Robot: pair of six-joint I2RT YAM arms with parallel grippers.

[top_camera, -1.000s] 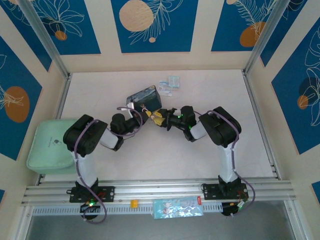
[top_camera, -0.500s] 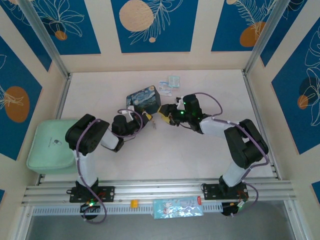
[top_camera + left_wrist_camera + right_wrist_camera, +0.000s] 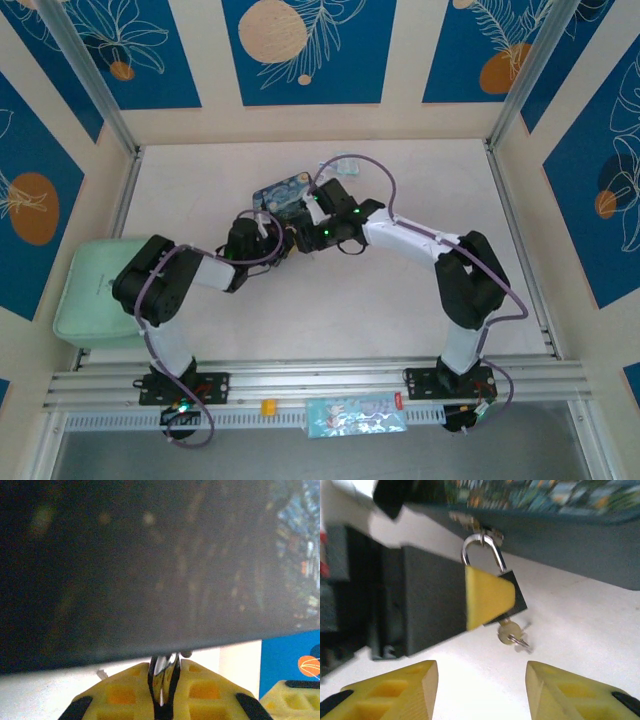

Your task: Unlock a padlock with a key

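The padlock (image 3: 516, 599) hangs from the latch (image 3: 470, 522) of the painted tin (image 3: 560, 535). It is straight ahead of the right pincer (image 3: 481, 667), beyond its fingertips, which stand wide apart and released. The key (image 3: 509, 631) sits at the padlock's underside, on the side nearer that pincer. The left pincer (image 3: 164, 674) is clenched on the padlock's body, with the tin's dark side just beyond it. The pale surface (image 3: 580, 625) lies underneath.
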